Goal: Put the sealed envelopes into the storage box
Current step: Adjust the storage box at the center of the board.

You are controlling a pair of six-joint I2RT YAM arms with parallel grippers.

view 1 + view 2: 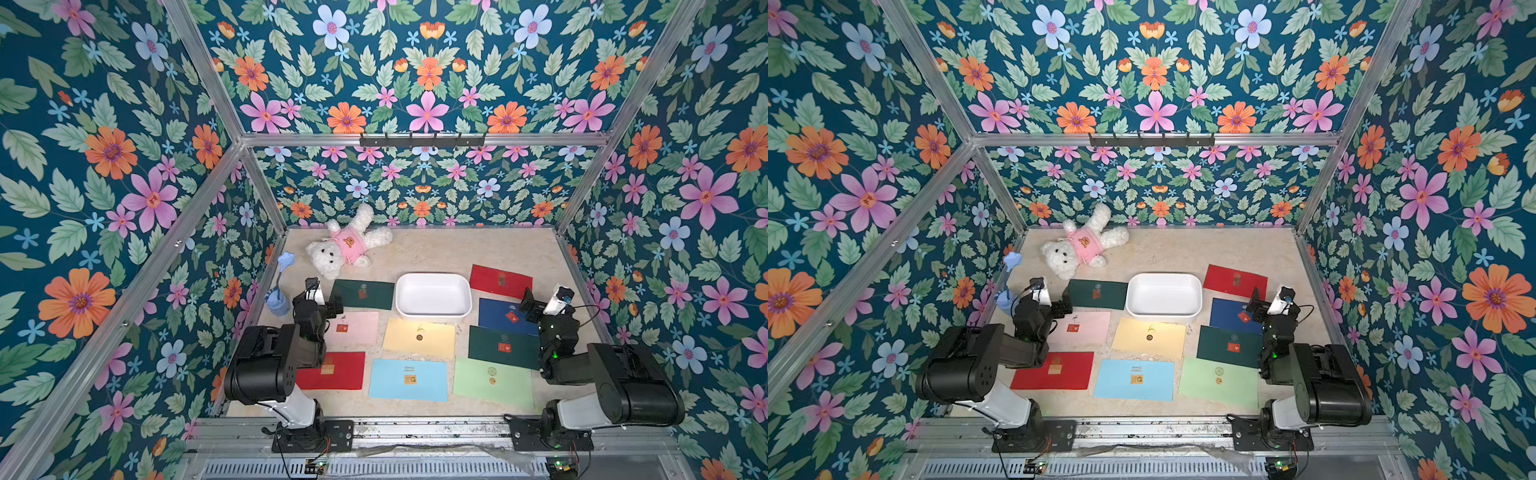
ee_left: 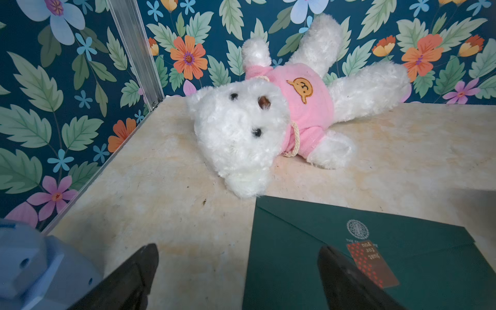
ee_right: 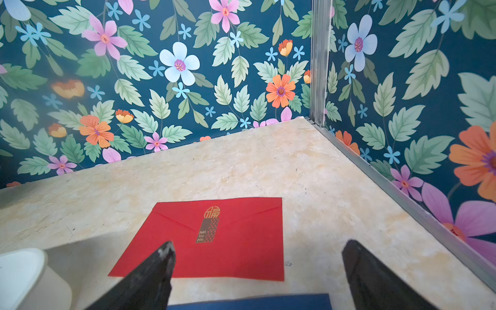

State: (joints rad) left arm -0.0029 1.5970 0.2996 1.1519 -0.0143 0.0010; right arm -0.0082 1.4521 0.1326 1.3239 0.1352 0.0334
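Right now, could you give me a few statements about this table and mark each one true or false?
The storage box is empty. True.
The teddy bear wears a blue top. False: its top is pink.
The yellow envelope lies on the table next to the box. True.
The light blue envelope lies inside the box. False: it lies on the table, beside the light green envelope.
The blue cup stands inside the box. False: it stands on the table, apart from it.
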